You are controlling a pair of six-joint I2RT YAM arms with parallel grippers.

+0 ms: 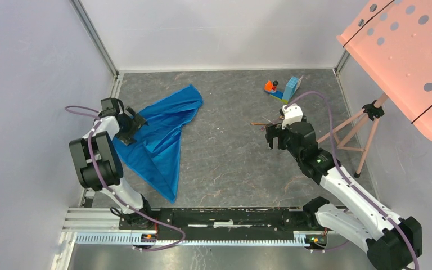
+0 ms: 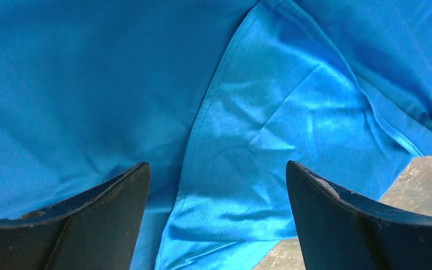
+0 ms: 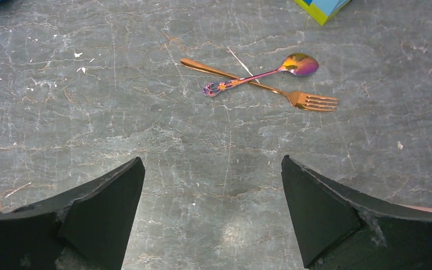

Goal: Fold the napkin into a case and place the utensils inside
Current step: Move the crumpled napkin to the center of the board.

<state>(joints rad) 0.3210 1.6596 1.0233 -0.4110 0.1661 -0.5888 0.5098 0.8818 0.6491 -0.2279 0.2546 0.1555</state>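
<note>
As you see, napkin (image 1: pixel 163 132) lies rumpled, shiny blue, part-folded; L gripper (image 2: pixel 216 164) above it, R gripper (image 3: pixel 212 159) near crossed fork (image 3: pixel 301 99) & spoon (image 3: pixel 298 63). Both jaws wide apart, holding nothing.

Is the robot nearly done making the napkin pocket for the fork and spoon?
Nothing looks finished: the bright blue shiny cloth napkin lies rumpled, not a case. In hand: the left claw hangs open over it, the right claw open near the crossed copper-gold metal fork and purple-gold metal spoon. Left: all the folding, then tucking both inside.
</note>
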